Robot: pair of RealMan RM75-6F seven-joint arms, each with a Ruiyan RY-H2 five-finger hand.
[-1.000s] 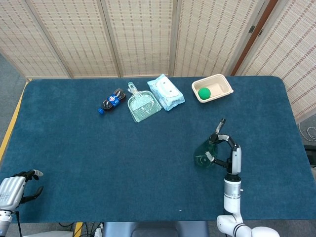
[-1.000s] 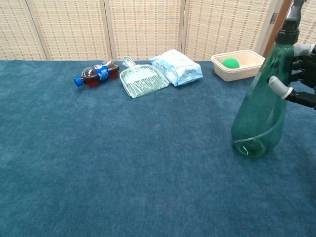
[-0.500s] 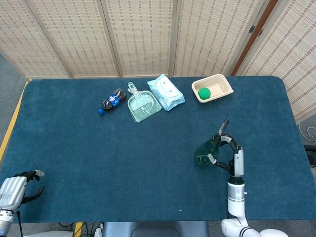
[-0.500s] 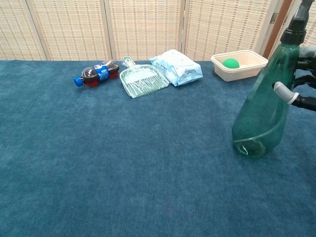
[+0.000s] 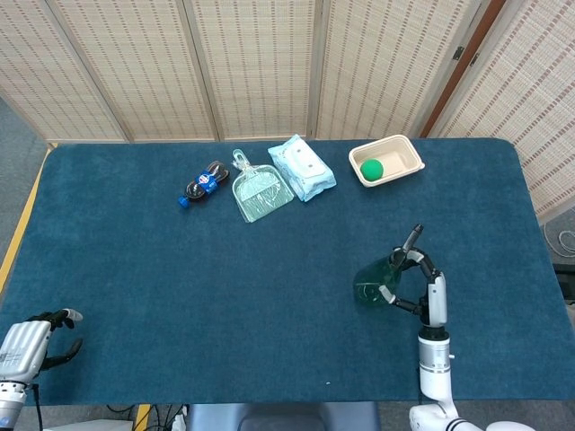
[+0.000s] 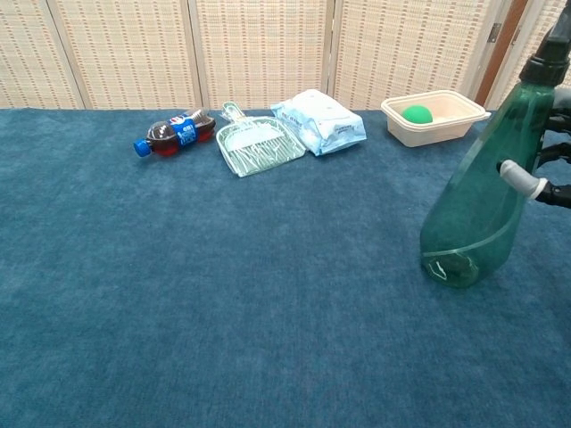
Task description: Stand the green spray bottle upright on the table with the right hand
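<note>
Green spray bottle (image 6: 477,198) is on the table (image 6: 223,312), right-front area, base touching the cloth, body about upright, its lean toward the right edge only the camera's perspective. Already upright: in the chest view the base appears to rest flat.

Right hand (image 5: 415,278) is wrapped around the upper body and neck; fingers (image 6: 520,175) are seen curled across the bottle's side, so the bottle is held. Grip depth behind the bottle cannot be judged.

Suggested for this step:
- Neck to be kept over the base so that the bottom stays flat, base kept planted.
- Release kept slow; a clear plastic base on pile cloth is likely to skid or rock.
- Fingers to be released only once the bottle is seen to stand steady, then drawn away sideways, clear of the trigger head.

Left hand (image 5: 36,334) is parked at the near left corner, fingers apart, nothing held. Tray (image 5: 387,161), wipes pack (image 5: 302,167), scoop (image 5: 259,190) and cola bottle (image 5: 204,182) lie near one another, along the far side.
</note>
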